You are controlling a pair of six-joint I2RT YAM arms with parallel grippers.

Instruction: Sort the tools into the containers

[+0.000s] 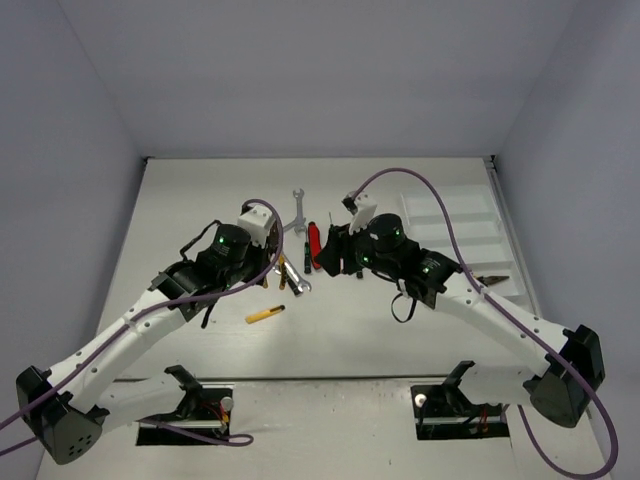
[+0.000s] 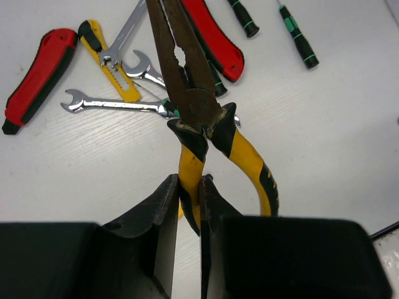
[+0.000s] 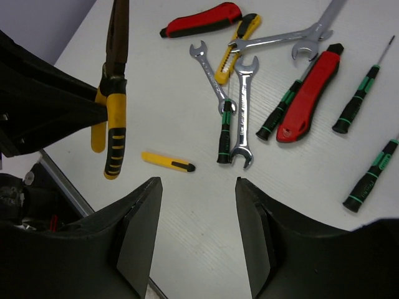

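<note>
Left claw (image 2: 189, 184) clamped on 1 handle of the yellow-and-black long-nose pliers (image 2: 194, 99), held clear of the white bench (image 1: 200, 200).
Right claw (image 3: 198, 182) stands half-wide and empty above the loose pile of silver wrenches (image 3: 242, 106), red cutters (image 3: 308, 93) and green-black screwdrivers (image 3: 356, 103); in the top view the white divided plastic tray (image 1: 462, 232) lies at 3 o'clock of that pile.

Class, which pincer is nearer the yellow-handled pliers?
Left. The left pincer grips one handle of the pliers; the right pincer hangs open, apart from them.
</note>
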